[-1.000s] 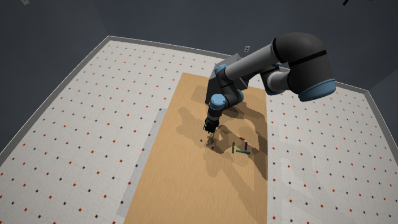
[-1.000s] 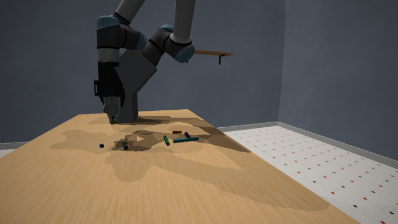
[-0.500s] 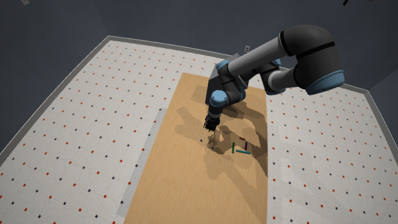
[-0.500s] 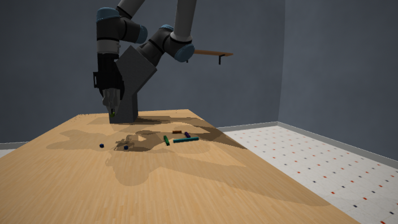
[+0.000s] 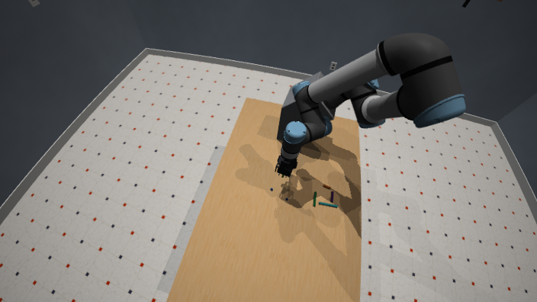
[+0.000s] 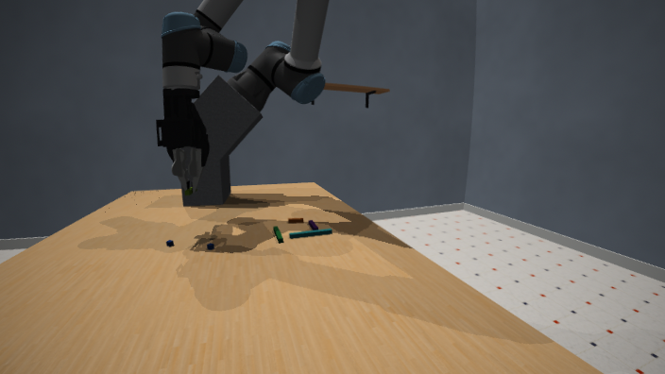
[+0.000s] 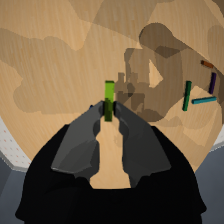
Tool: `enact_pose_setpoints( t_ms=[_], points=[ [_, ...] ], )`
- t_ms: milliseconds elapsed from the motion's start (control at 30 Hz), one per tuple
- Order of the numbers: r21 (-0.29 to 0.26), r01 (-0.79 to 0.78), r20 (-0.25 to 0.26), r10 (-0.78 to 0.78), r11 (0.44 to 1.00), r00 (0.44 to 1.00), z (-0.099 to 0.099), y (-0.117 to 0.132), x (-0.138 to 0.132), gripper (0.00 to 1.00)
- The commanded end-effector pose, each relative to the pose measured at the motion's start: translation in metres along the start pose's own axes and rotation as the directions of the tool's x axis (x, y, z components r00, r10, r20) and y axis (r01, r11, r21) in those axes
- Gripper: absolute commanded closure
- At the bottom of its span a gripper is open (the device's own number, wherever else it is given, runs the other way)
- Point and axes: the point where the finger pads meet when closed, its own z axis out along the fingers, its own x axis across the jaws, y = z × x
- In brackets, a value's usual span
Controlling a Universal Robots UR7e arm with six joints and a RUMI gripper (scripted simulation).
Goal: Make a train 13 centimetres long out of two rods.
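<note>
My end effector [image 5: 283,175] [image 6: 189,188] [image 7: 108,102] is clamping the lime rod [image 6: 189,191] [image 7: 109,90] above the table [image 5: 244,244] [image 6: 283,331] [image 7: 55,25]; joining is probably coming next, calling for lining it up end to end with the green rod [image 5: 315,199] [image 6: 278,234] [image 7: 187,96], lying lower, off to my side.

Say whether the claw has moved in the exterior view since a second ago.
Yes, upward: the claw now hangs higher against the foot of the grey pedestal.
</note>
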Motion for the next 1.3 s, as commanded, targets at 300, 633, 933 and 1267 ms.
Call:
enact_pose_setpoints(
  t_ms=[300, 633, 933, 1267],
  points=[
    [-0.001, -0.236, 0.001, 0.236, 0.972, 0.972, -0.001, -0.006, 0.016, 1.00],
    [-0.002, -0.497, 0.000, 0.497, 0.868, 0.868, -0.001, -0.014, 0.036, 1.00],
    [-0.002, -0.725, 0.000, 0.725, 0.689, 0.689, -0.001, -0.021, 0.054, 1.00],
    [-0.001, -0.884, -0.001, 0.884, 0.467, 0.467, -0.001, -0.027, 0.071, 1.00]
  ],
)
